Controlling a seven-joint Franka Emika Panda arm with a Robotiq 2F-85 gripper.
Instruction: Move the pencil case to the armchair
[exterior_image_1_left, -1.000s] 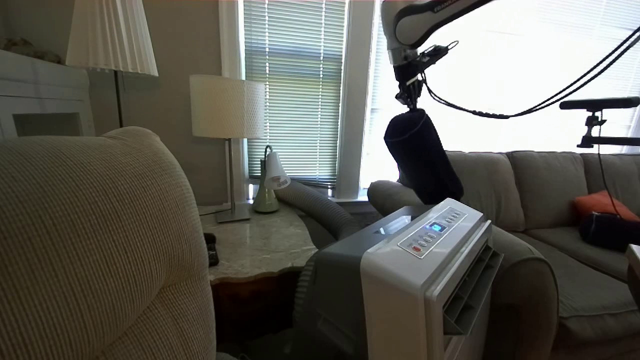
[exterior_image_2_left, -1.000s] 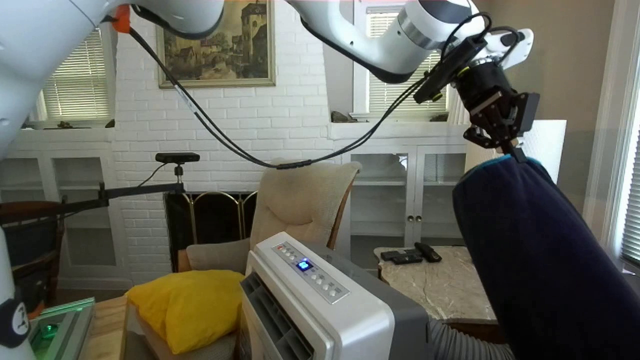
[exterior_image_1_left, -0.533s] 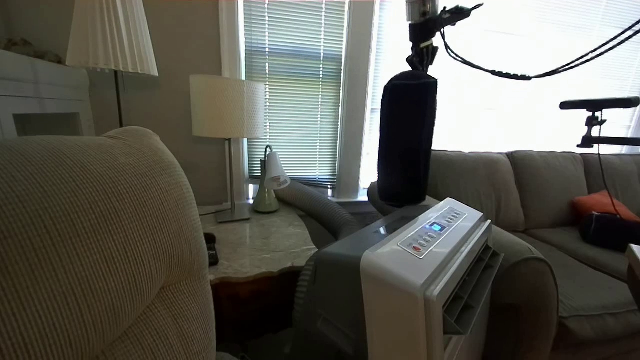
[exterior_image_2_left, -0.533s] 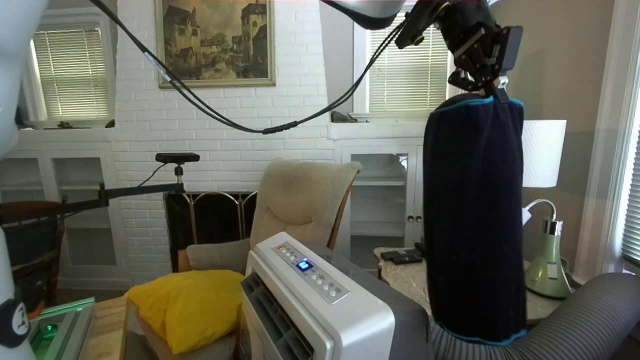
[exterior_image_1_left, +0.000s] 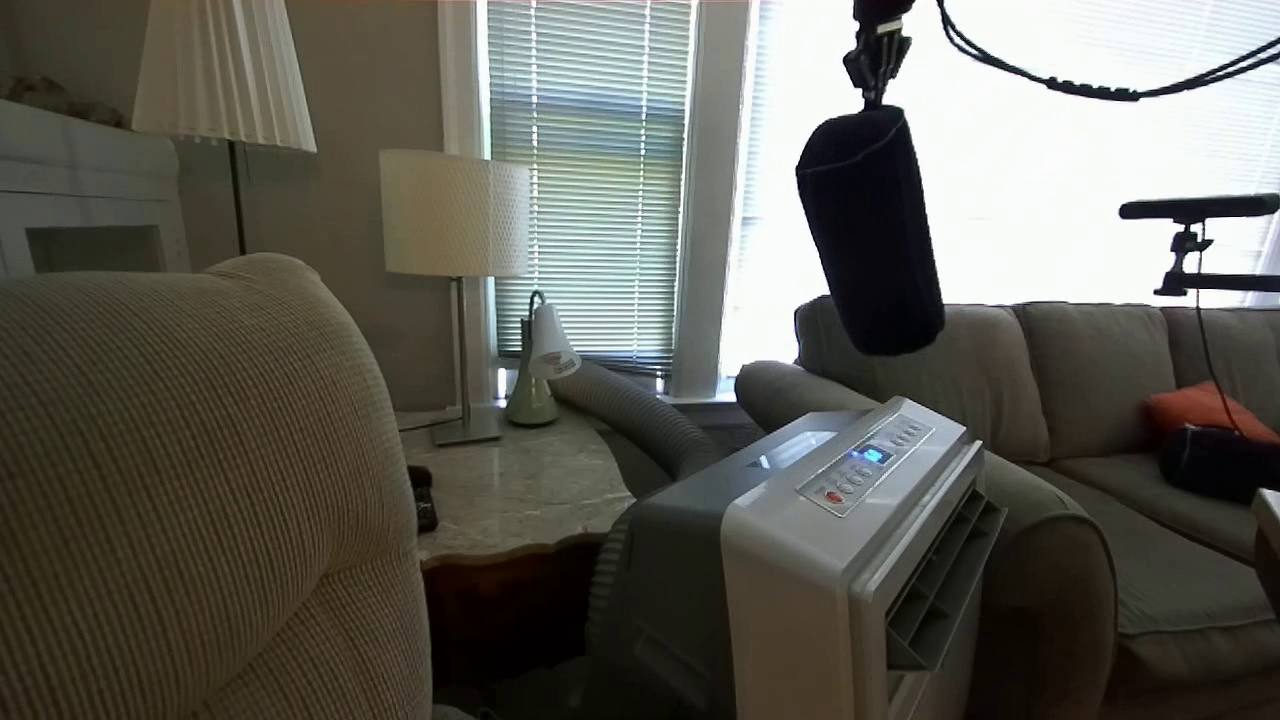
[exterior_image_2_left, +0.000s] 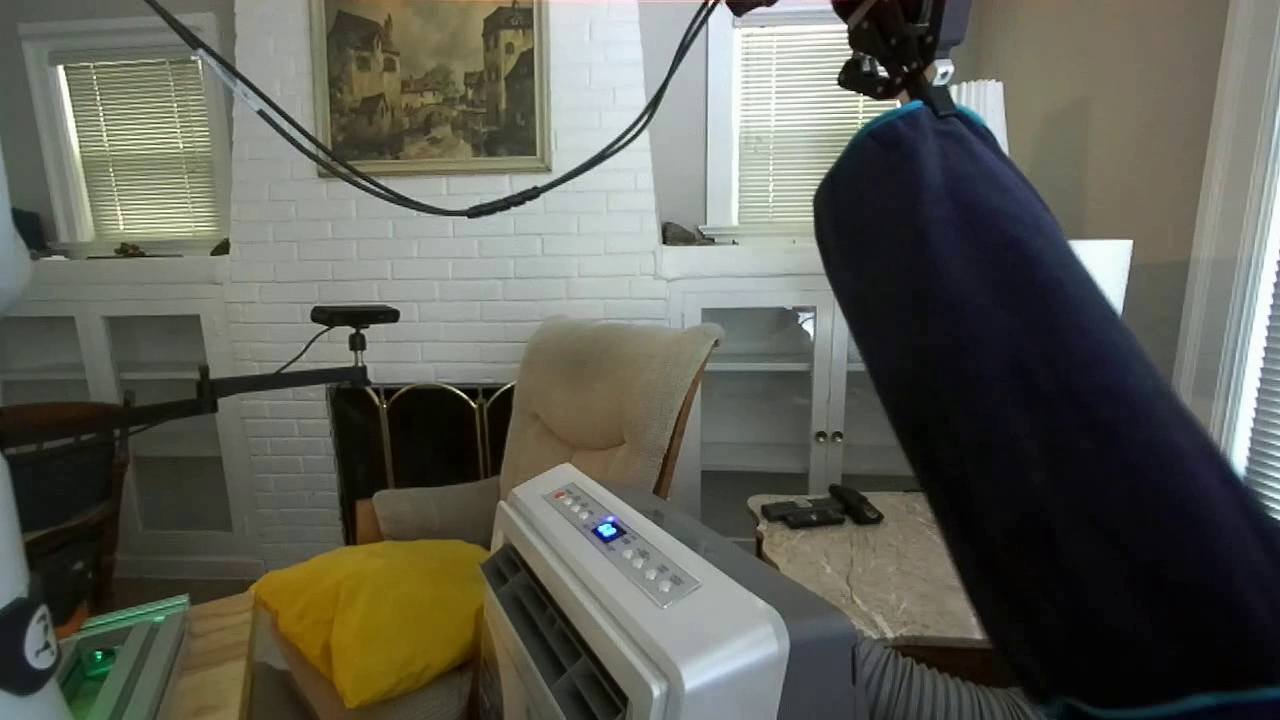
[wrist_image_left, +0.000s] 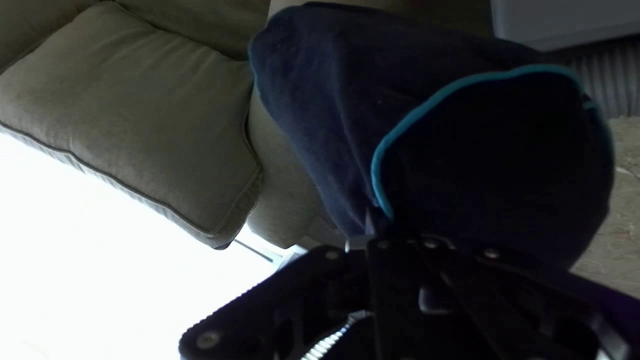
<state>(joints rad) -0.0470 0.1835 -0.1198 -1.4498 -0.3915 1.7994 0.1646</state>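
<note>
My gripper (exterior_image_1_left: 873, 100) is shut on the top rim of the pencil case (exterior_image_1_left: 872, 235), a black oblong pouch with teal edging. The case hangs tilted in the air, above and behind the portable air conditioner in this exterior view. In an exterior view the gripper (exterior_image_2_left: 932, 95) pinches the upper end of the case (exterior_image_2_left: 1030, 400), which slants down to the right. In the wrist view the fingertips (wrist_image_left: 369, 227) meet at the teal edge of the case (wrist_image_left: 350, 85). The beige ribbed armchair (exterior_image_1_left: 180, 480) is at the near left; its back also shows in an exterior view (exterior_image_2_left: 600, 410), apart from the case.
The white and grey air conditioner (exterior_image_1_left: 800, 560) with its hose (exterior_image_1_left: 640, 410) stands between armchair and sofa (exterior_image_1_left: 970, 370). A side table (exterior_image_1_left: 530, 490) holds lamps (exterior_image_1_left: 455, 215). A yellow cushion (exterior_image_2_left: 380, 610) lies at the armchair's seat. A red-orange cushion (exterior_image_1_left: 1210, 405) and a black item (exterior_image_1_left: 1215, 460) lie on the sofa.
The gripper has risen, still holding the case, moving right in an exterior view and left in another. The case swung from tilted to nearly upright and back to tilted.
</note>
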